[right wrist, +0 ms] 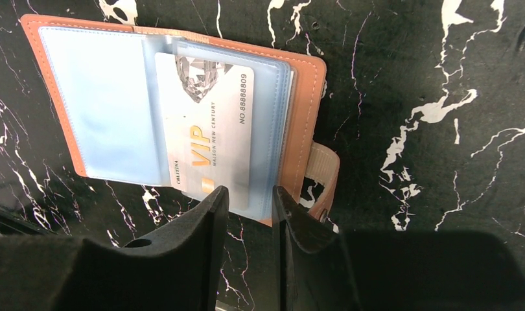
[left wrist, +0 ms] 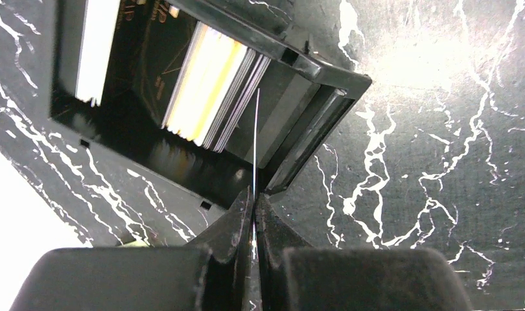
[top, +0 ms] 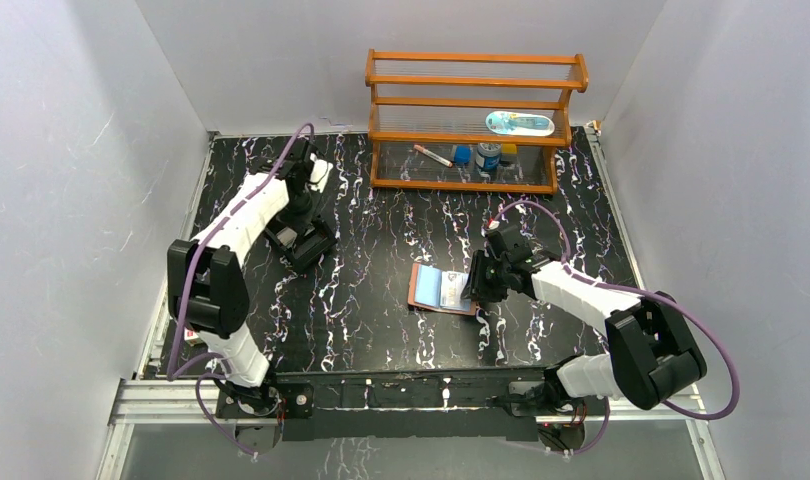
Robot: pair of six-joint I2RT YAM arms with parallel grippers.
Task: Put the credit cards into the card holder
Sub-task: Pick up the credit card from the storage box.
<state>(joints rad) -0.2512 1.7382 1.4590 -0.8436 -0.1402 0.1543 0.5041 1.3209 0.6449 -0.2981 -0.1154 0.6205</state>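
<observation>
My left gripper (left wrist: 255,198) is shut on a thin credit card (left wrist: 256,142), seen edge-on, standing over the near corner of a black tray (left wrist: 306,137). Inside the tray, a stack of yellowish and white credit cards (left wrist: 211,91) leans on edge, and a white one (left wrist: 94,45) stands further left. The tan card holder (right wrist: 306,116) lies open mid-table with pale blue pockets; a white VIP card (right wrist: 211,129) sits in one. My right gripper (right wrist: 250,194) is open, its tips at the holder's near edge. From above, the left gripper (top: 299,232) hangs over the tray (top: 318,250), and the right gripper (top: 473,285) is beside the holder (top: 436,288).
A wooden three-shelf rack (top: 476,75) stands at the back of the table, holding a marker, a small bottle and other small items. Grey walls close in the left, right and back sides.
</observation>
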